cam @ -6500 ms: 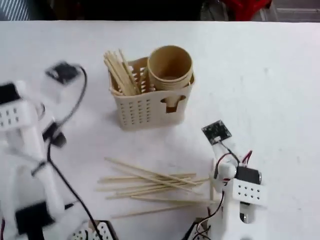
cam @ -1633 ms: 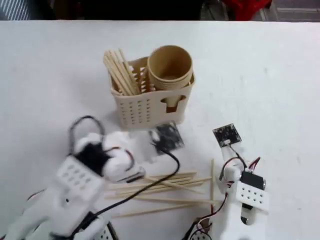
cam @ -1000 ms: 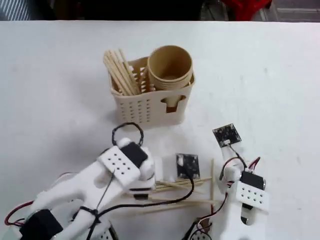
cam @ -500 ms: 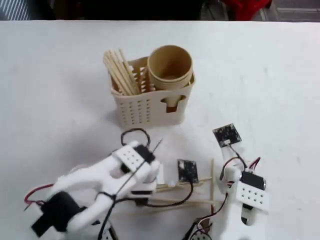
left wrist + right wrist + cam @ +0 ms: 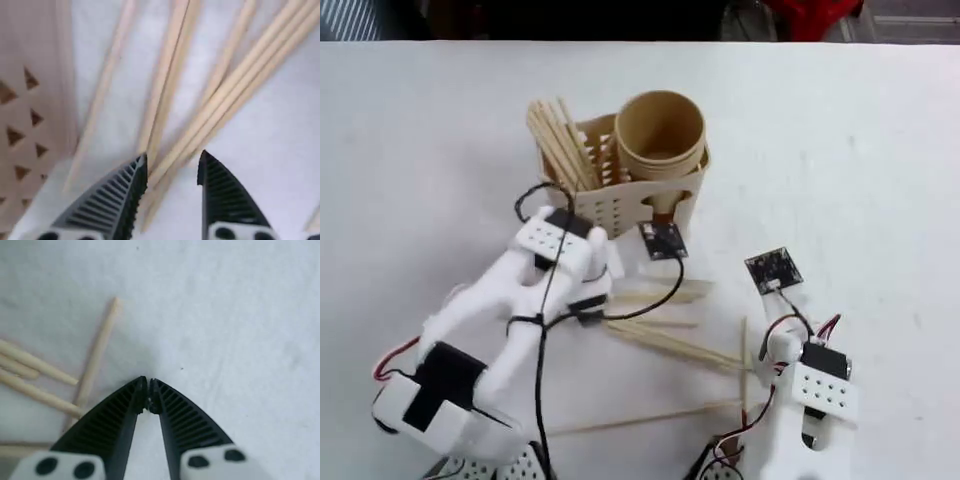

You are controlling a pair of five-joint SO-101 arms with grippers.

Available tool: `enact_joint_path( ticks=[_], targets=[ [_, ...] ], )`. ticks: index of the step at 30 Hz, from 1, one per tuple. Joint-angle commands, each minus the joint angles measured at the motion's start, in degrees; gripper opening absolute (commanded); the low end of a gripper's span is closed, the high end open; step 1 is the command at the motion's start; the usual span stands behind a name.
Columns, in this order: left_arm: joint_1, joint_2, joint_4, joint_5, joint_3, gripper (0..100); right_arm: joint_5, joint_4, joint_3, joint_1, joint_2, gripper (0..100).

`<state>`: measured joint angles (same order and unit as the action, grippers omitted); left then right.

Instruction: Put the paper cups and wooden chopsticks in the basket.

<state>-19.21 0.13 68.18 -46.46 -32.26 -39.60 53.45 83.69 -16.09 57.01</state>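
A cream perforated basket (image 5: 610, 215) stands at the table's middle back. Stacked paper cups (image 5: 660, 130) sit in one compartment and a bundle of wooden chopsticks (image 5: 560, 145) in the other. Loose chopsticks (image 5: 670, 340) lie scattered on the table in front of it. My left arm (image 5: 555, 265) is low just before the basket. Its gripper (image 5: 170, 167) is open over several chopsticks (image 5: 225, 95) lying on the table, with the basket wall (image 5: 30, 100) close beside it. My right gripper (image 5: 149, 390) is shut and empty near a chopstick end (image 5: 97, 355).
My right arm (image 5: 810, 385) rests at the front right, beside one chopstick (image 5: 744, 360) lying straight toward the back. Another single stick (image 5: 640, 415) lies near the front edge. White tabletop (image 5: 840, 180) stretches open to the right and left of the basket.
My left arm has swung from over the chopstick pile up toward the basket front. The loose chopsticks have shifted and spread apart. The right arm has stayed still.
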Motion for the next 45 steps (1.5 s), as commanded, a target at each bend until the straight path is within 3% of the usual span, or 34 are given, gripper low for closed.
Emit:
enact_joint_path(
  ticks=[1,10,13,16,19,22,26,33,38,45],
  targets=[
    [-2.77,-1.71,7.12,-0.44,5.27,17,-0.53,-0.66,-0.26,0.57,1.1,1.7],
    [-3.12,-34.33,15.82,11.96,8.09,17,-0.62,-6.2,-1.93,0.66,1.19,1.7],
    [2.77,-43.91,21.45,16.09,12.84,17,-4.48,-2.33,-5.71,3.91,1.1,1.8],
    [14.37,-46.64,22.42,19.78,18.02,18,-7.21,8.04,-14.24,9.1,0.57,1.8],
    [26.33,-43.3,19.34,23.82,21.1,18,-6.95,19.38,-24.62,17.98,0.57,1.8],
    [35.47,-36.0,17.14,25.49,23.74,18,-6.95,28.18,-30.15,33.54,0.57,1.8],
    [43.21,-23.52,16.62,25.41,31.21,18,-3.52,29.32,-28.22,53.58,-0.84,1.8],
    [52.62,-2.24,18.11,25.23,48.62,18,-2.46,20.88,-28.48,69.85,-18.42,1.8],
    [56.66,9.01,18.29,21.1,56.44,18,-2.55,13.93,-30.59,82.33,-26.42,1.7],
    [62.29,23.43,18.73,20.84,72.18,18,-4.48,11.38,-32.44,89.19,-33.98,1.7]
  ],
)
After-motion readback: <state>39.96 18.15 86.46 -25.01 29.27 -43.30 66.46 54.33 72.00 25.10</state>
